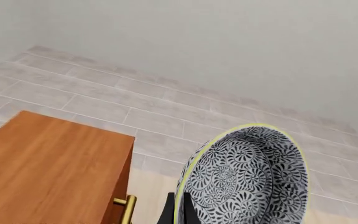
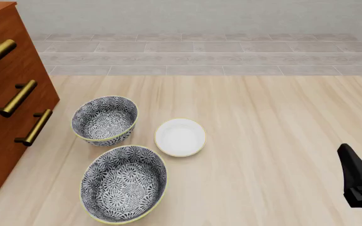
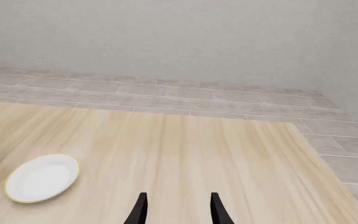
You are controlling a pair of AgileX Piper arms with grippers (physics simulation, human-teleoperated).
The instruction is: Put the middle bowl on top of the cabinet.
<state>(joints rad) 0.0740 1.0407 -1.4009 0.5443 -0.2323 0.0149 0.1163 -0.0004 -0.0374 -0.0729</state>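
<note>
Third patterned bowl, out of front view – held tilted by left gripper [image 1: 179, 210], jaws pinching its rim, beside cabinet [image 2: 5, 94]. Two other patterned bowls [image 2: 104, 120] and white dish [image 2: 180, 137] rest on surface [image 2: 275, 141]. Right gripper [image 3: 175, 210] – jaws spread, holding nothing.

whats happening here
The left gripper is clamped on the rim of a third patterned bowl and holds it in the air beside the cabinet, high enough that the cabinet's top shows. The bowl is not set down there yet. The right gripper hangs open and empty over the table.
</note>
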